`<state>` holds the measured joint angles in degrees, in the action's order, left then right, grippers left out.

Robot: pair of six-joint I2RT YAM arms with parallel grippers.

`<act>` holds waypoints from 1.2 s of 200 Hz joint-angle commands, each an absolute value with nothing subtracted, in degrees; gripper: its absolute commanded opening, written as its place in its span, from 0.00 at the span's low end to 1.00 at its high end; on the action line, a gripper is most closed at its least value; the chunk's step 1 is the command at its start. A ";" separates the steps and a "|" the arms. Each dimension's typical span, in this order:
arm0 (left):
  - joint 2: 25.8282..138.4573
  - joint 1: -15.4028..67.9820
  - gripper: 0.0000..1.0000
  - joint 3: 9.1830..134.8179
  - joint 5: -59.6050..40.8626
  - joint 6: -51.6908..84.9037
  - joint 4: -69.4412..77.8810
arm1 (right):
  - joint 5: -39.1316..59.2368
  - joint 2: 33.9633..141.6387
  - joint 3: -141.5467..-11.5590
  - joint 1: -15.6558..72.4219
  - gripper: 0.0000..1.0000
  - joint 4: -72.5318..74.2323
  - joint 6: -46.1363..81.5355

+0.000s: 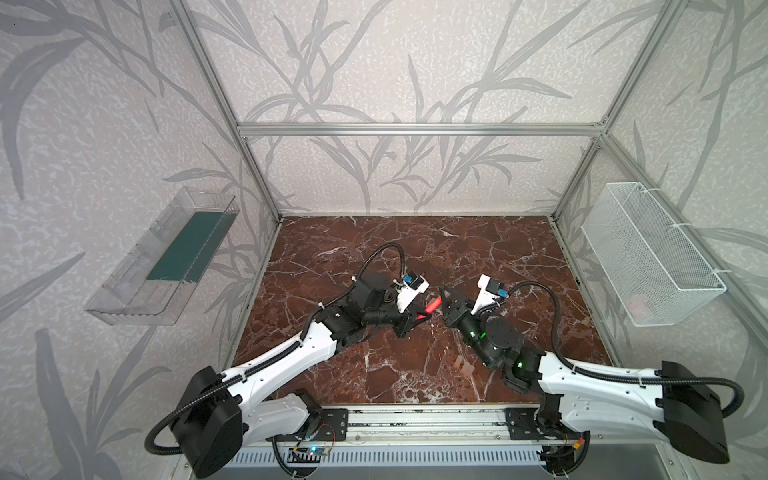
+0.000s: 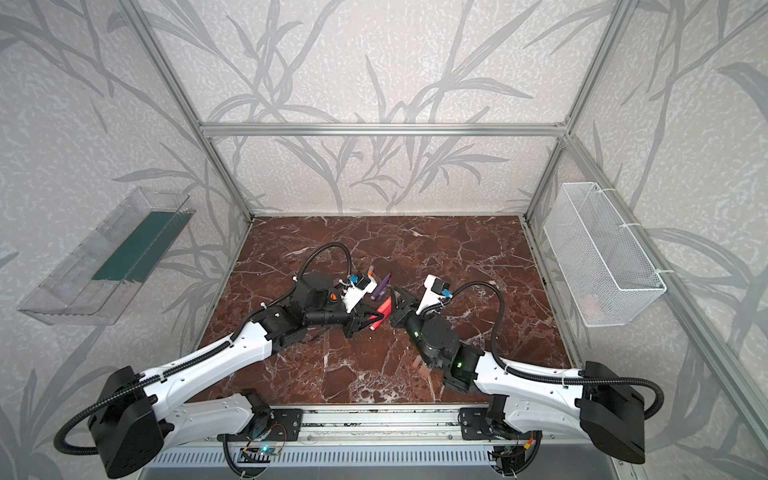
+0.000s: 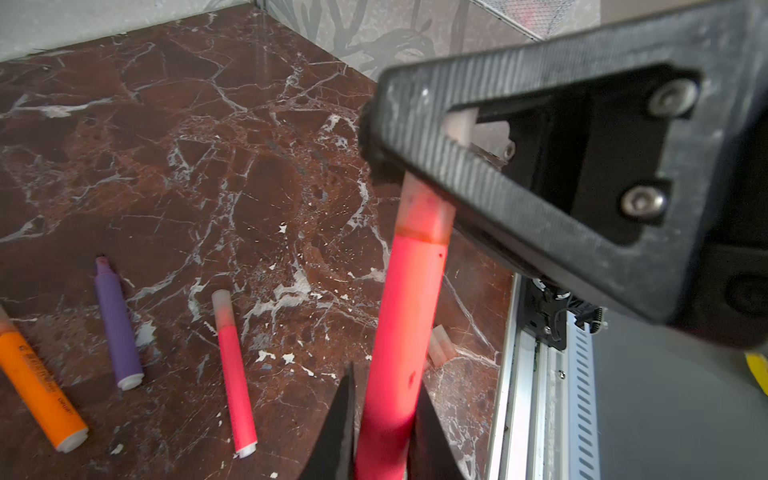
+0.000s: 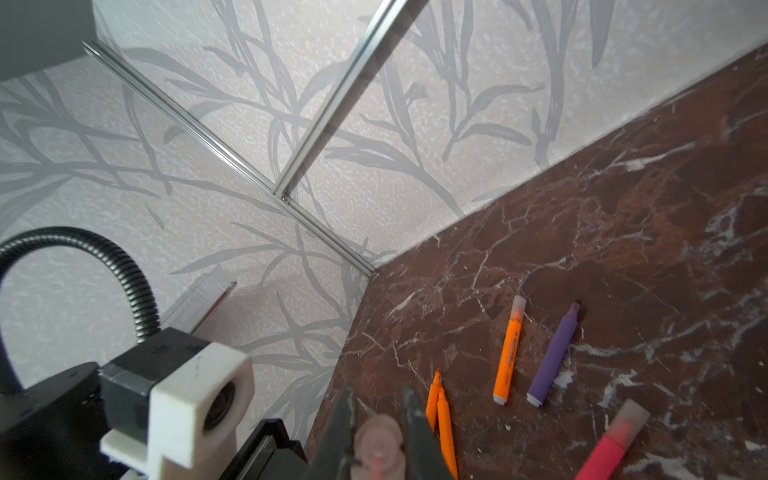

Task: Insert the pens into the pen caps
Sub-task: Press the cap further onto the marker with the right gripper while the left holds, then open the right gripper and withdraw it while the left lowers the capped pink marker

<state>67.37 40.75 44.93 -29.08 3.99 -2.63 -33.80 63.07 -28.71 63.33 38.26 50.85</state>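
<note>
The left pincer (image 3: 384, 380) clamps the red-pink pen (image 3: 409, 299) by its barrel, tip pointing straight ahead into the pen cap (image 3: 424, 208), which the right pincer (image 4: 379, 395) pinches facing it, so the axes align for pushing; the cap looks partly seated.

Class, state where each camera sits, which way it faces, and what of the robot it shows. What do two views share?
Top views: high in front, looking down on the table; both arms show.
Left wrist: on that arm, facing along the left gripper and its red pen.
Right wrist: on that arm, facing past the right gripper and its cap toward the walls.
Both wrist views share the purple pen.
</note>
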 commanded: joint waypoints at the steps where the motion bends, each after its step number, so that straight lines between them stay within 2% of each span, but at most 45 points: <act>1: 67.65 38.01 0.00 51.29 1.65 8.24 19.90 | -16.26 66.36 -29.06 72.07 0.00 19.36 57.62; 21: 68.37 39.97 0.00 52.12 5.50 5.78 19.44 | -16.59 67.82 -30.37 72.29 0.00 17.30 59.27; 67: 68.78 40.00 0.00 51.58 3.13 6.77 18.42 | -24.42 62.31 -28.13 71.34 0.00 17.98 54.96; 83: 68.39 40.03 0.00 50.49 1.36 7.34 16.50 | -24.43 59.25 -28.09 69.18 0.24 16.33 52.51; 101: 68.37 40.00 0.00 48.67 0.86 8.74 13.80 | -24.88 55.38 -29.66 66.57 0.56 9.70 50.20; 126: 68.55 39.80 0.00 43.04 3.67 13.93 12.74 | -26.23 48.54 -29.06 63.33 0.78 3.30 48.19; 170: 67.17 33.39 0.00 36.29 9.57 24.68 4.23 | -31.20 37.53 -29.57 59.18 0.94 -11.57 45.48; 193: 67.70 31.16 0.00 35.43 14.30 27.56 -1.71 | -31.52 32.85 -28.66 54.73 0.96 -15.45 43.75; 240: 72.11 24.65 0.00 33.90 13.97 32.25 -5.08 | -34.72 31.74 -28.01 46.41 1.00 -20.21 39.60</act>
